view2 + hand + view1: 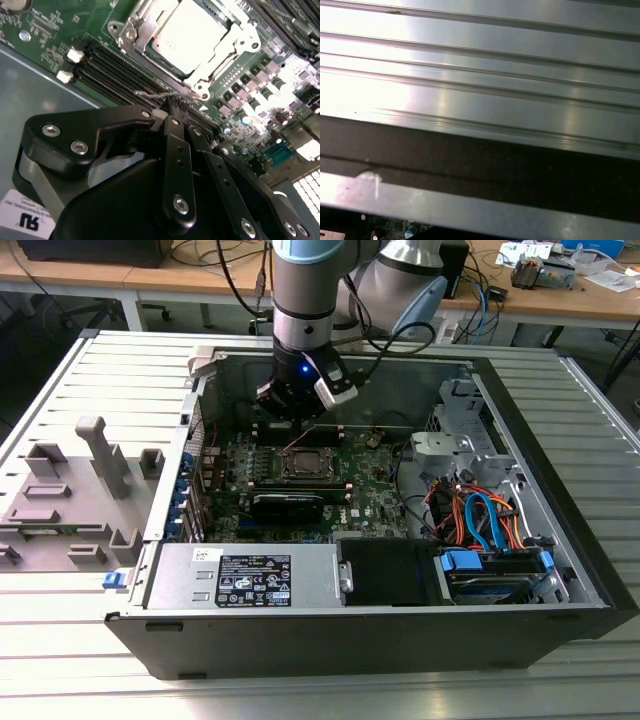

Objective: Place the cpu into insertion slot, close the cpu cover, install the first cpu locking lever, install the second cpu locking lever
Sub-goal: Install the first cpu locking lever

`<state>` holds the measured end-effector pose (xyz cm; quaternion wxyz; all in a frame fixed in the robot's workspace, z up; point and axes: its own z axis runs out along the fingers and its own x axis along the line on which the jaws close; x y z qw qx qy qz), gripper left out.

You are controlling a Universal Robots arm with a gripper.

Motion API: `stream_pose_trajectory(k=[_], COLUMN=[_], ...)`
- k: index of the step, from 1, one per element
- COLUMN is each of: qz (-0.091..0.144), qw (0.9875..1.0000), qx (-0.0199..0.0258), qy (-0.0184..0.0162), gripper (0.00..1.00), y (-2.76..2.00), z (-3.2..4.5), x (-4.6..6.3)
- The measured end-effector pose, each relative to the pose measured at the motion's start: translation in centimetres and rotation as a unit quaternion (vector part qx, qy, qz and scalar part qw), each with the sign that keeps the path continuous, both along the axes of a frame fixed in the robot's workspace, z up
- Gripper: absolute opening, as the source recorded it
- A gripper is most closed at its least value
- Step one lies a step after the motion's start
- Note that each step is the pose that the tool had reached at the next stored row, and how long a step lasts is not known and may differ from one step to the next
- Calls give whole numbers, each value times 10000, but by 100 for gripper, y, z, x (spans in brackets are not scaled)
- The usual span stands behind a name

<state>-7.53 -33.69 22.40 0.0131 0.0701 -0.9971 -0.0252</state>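
Observation:
In the second wrist view the cpu (192, 30) lies with its silvery top up in the insertion slot (131, 34) on the green board. The cpu cover (220, 52) lies closed around it as a metal frame. My gripper (175, 104) is shut, its black fingers (176, 145) together. Their tips touch the hooked end of a thin wire locking lever (150, 94) beside the slot; whether they pinch it I cannot tell. In the exterior view the gripper (300, 412) hangs over the far side of the slot (305, 462) inside the open computer case.
Black memory slots (107, 65) run beside the socket. In the case, a graphics card (288, 504), the power supply (250, 580) and drive bay with coloured cables (480, 520) sit nearer the front. A grey fixture (70, 490) stands at the exterior view's left on the ribbed table.

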Motion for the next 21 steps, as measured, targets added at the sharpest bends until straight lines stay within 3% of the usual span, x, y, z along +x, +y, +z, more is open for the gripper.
stream_pose_trajectory(k=[6,11,21], qz=[0,1,0], qw=[10000,10000,10000], qx=[0,1,-1], qy=[-7,-7,-6], gripper=[11,11,11], y=[-1,-44,-39], z=[6,3,-80], x=[-24,-25,-8])
